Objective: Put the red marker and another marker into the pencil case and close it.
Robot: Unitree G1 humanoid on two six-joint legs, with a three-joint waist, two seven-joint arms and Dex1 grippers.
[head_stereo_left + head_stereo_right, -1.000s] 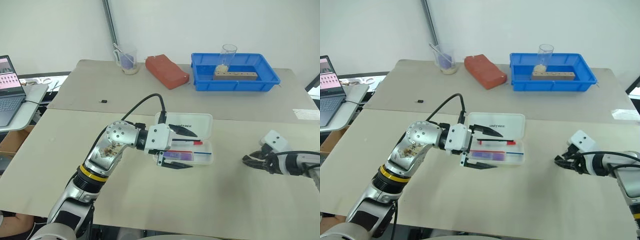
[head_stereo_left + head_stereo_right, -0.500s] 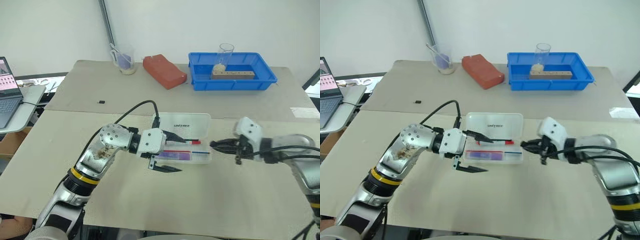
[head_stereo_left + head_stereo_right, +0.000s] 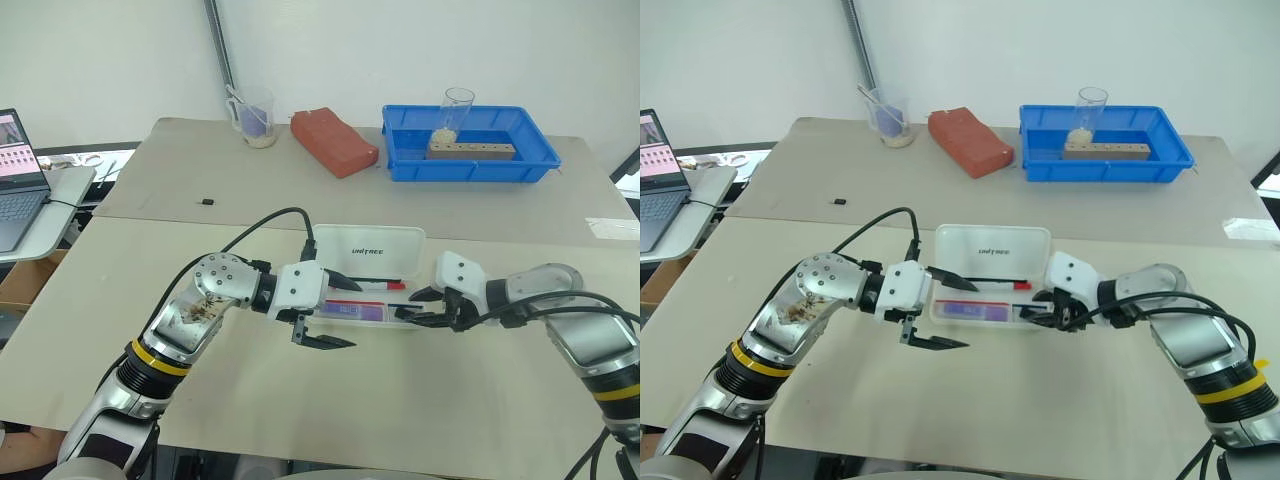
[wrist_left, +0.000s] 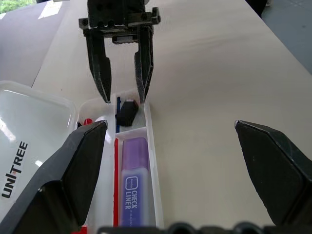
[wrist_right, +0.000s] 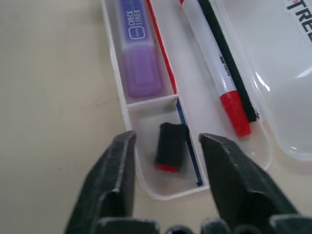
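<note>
Careful: your right hand, open over the pencil case, could nudge the red marker out; your left hand is open too.

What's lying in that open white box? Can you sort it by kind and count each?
Markers: 2, the red marker and the purple highlighter
Thin pens: 3, the red pen, the blue pen, the black pen
Small black block: 1
Total: 6
</note>
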